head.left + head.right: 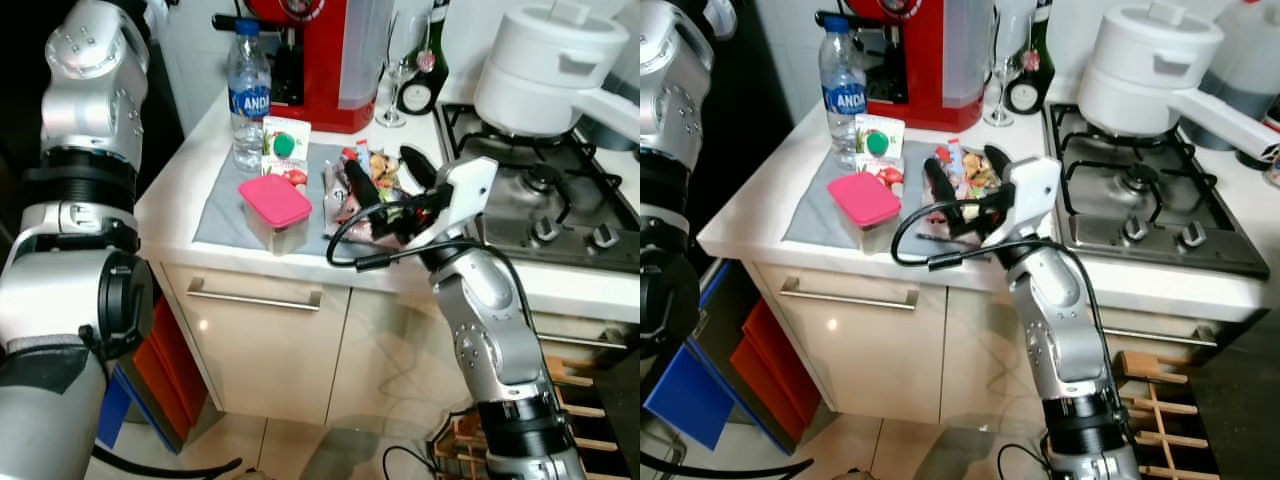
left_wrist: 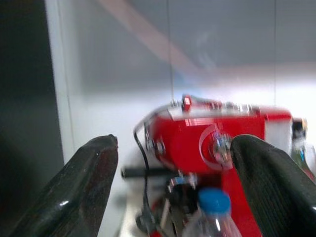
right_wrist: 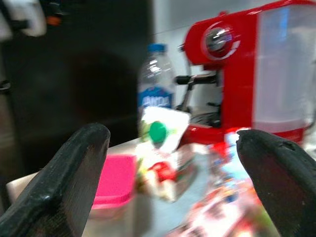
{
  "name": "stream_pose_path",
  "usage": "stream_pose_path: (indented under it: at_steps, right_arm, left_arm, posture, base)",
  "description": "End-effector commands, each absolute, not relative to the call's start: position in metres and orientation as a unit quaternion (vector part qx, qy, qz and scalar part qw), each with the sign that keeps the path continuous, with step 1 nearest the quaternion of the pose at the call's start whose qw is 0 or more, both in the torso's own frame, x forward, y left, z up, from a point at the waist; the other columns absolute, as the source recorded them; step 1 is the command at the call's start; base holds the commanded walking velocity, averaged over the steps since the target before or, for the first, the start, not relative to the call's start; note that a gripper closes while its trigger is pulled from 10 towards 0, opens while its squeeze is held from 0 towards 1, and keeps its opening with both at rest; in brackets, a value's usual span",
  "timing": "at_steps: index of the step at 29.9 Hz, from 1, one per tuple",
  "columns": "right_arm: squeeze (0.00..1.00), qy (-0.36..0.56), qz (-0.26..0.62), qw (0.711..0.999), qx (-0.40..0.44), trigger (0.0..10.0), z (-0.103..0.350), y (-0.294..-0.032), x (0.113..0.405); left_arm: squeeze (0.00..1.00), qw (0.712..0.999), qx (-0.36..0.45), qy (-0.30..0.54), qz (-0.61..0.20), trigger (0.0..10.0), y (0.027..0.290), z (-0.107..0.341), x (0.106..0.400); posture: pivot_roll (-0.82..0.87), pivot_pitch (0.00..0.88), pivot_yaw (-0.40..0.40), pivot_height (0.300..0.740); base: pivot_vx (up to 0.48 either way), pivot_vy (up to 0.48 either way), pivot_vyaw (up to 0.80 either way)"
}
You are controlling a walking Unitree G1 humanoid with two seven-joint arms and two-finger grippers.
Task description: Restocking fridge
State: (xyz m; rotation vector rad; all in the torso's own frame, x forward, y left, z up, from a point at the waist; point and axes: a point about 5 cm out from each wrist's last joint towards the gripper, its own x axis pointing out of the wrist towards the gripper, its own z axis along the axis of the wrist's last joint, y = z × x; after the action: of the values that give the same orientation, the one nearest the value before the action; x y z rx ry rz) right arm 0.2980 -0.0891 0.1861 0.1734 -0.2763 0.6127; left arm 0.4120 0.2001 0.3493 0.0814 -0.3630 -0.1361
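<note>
Groceries (image 1: 365, 195) on grey cloth (image 1: 215, 210), white counter (image 1: 175, 195) beside hob (image 1: 560, 205), right gripper (image 1: 390, 180) spread above, left gripper (image 2: 173, 192) spread.

I see a red coffee machine (image 1: 320, 60) at the back of the white counter (image 1: 180, 190), with a wine glass (image 1: 392, 90) just beside it. To the right, a white pot (image 1: 545, 65) sits on the gas hob (image 1: 545, 205), and below the counter is a drawer handle (image 1: 253, 296).

Bottle (image 1: 247, 93) behind lidded container (image 1: 274, 210) on cloth (image 1: 222, 205)
</note>
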Motion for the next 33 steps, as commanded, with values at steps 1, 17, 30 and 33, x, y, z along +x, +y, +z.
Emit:
stream_pose_path:
  at_steps: [1, 17, 30, 33]
  right_arm:
    - [0.00, -0.130, 0.315, 0.936, 0.085, 10.0, 0.185, -0.083, 0.299]
    - [0.00, -0.165, 0.350, 0.916, 0.107, 10.0, 0.213, -0.061, 0.283]
    - [0.00, -0.151, 0.360, 0.916, 0.091, 10.0, 0.210, -0.056, 0.270]
    - [0.00, -0.149, 0.359, 0.917, 0.092, 10.0, 0.210, -0.057, 0.269]
  left_arm:
    - [0.00, 0.983, 0.042, -0.163, -0.075, 10.0, 0.198, 0.349, 0.415]
    - [0.00, 0.988, 0.043, -0.139, -0.047, 10.0, 0.206, 0.348, 0.420]
    - [0.00, 0.989, 0.036, -0.128, -0.058, 10.0, 0.189, 0.356, 0.423]
    - [0.00, 0.990, 0.037, -0.121, -0.057, 10.0, 0.188, 0.353, 0.424]
  posture:
    - [-0.07, 0.000, 0.024, 0.740]
    - [-0.14, 0.013, 0.040, 0.740]
    - [-0.18, 0.056, 0.053, 0.740]
    - [-0.18, 0.057, 0.052, 0.740]
  base:
    - [0.000, 0.000, 0.00]
    - [0.000, 0.000, 0.00]
    - [0.000, 0.000, 0.00]
    - [0.000, 0.000, 0.00]
